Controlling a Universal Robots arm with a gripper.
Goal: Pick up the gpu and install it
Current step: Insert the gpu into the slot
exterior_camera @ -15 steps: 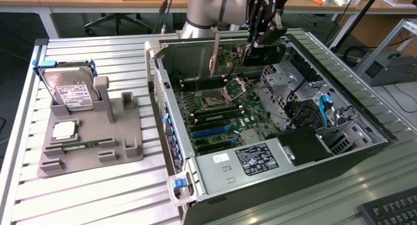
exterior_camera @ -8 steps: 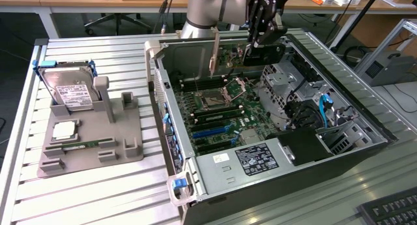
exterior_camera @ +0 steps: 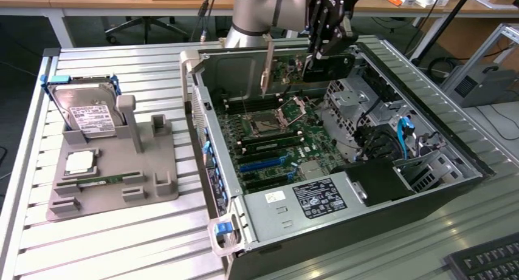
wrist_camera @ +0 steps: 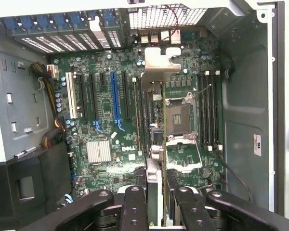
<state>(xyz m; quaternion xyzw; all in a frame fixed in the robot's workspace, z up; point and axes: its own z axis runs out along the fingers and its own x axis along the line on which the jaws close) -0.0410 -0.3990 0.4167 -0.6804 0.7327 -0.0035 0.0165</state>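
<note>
Hand [wrist_camera: 158,204] clamps gpu [wrist_camera: 157,72] edge-on over motherboard [wrist_camera: 106,120] inside open computer case [exterior_camera: 276,202].

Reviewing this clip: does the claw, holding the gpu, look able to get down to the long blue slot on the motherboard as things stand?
Probably yes. The claw grips the gpu above the open case, and the blue slot looks bare, with nothing standing over it.

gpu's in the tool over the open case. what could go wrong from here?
1. The thin flat expansion card with silver bracket, gripped by the tool, hangs near the open metal processor socket; a slip could damage it.
2. It is not lined up with the long blue slot; pressing down here would likely miss.
</note>
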